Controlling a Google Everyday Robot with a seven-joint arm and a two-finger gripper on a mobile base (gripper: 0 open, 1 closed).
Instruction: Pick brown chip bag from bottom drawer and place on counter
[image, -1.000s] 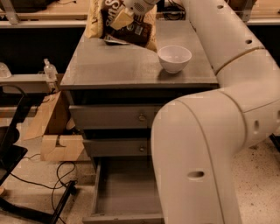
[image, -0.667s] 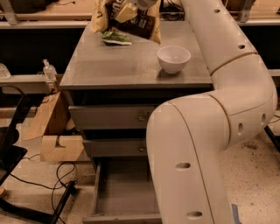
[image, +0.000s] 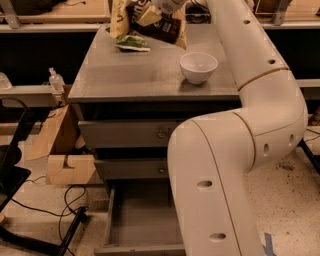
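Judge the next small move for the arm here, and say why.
Probably lower the brown chip bag onto the counter and release it. The gripper holds the bag upright over the counter's back edge, beside a green bag, with a bowl to the right. The bottom drawer is open and empty.

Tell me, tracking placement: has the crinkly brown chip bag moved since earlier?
Yes: the bag shifted right, toward the round white bowl, under the gripper at top.

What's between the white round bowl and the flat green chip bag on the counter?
Only bare grey counter, camera view; gripper is at the crinkly dark brown chip bag behind them.
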